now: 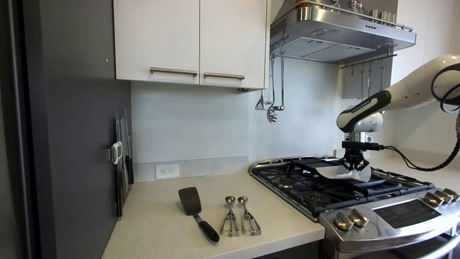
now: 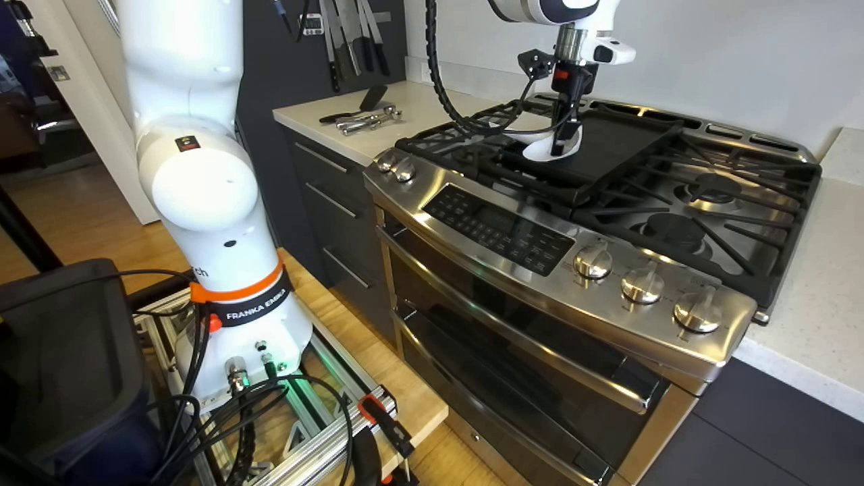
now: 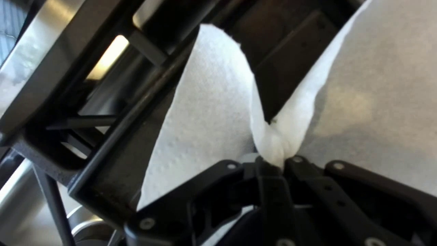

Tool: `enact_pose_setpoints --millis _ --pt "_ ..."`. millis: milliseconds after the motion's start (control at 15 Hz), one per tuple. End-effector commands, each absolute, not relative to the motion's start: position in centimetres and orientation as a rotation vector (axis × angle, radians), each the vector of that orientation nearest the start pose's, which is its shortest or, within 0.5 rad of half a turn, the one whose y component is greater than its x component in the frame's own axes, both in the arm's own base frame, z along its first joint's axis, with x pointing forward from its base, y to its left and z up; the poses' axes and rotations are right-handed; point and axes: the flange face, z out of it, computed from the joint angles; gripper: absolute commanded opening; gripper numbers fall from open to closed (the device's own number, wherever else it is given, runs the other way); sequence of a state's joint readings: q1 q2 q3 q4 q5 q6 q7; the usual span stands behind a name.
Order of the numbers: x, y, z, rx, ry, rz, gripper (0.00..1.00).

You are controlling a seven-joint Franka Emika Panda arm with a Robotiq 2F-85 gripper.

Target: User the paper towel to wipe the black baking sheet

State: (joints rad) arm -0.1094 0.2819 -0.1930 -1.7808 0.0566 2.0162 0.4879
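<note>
The white Franka Emika Panda arm [image 2: 196, 192] has ribbed black cabling [image 2: 434, 61] and a black band [image 2: 255, 308] reading "FRANKA EMIKA", an orange ring [image 2: 254, 288] at its twelve o'clock; silver screws [image 3: 147, 223] dot the black Robotiq gripper [image 3: 279, 166].

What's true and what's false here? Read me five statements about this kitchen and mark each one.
1. The fingers are shut on the paper towel. True.
2. The black baking sheet lies on the stove. True.
3. The paper towel covers the whole black baking sheet. False: much of it is uncovered.
4. The spatula lies on the counter. True.
5. Only one metal scoop lies near the spatula. False: there are two.
</note>
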Motion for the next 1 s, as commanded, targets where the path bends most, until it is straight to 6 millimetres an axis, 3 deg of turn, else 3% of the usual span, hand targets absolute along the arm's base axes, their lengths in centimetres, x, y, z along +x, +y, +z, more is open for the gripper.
enact_pose_setpoints --millis 0,467,933 --pt "59.7 -21.1 37.5 -2.901 1.400 0.028 0.00" --pt "59.1 -25.4 37.1 -2.866 1.615 -0.058 0.00" --pt "61.2 -24.2 36.6 -2.812 1.623 -0.203 0.00"
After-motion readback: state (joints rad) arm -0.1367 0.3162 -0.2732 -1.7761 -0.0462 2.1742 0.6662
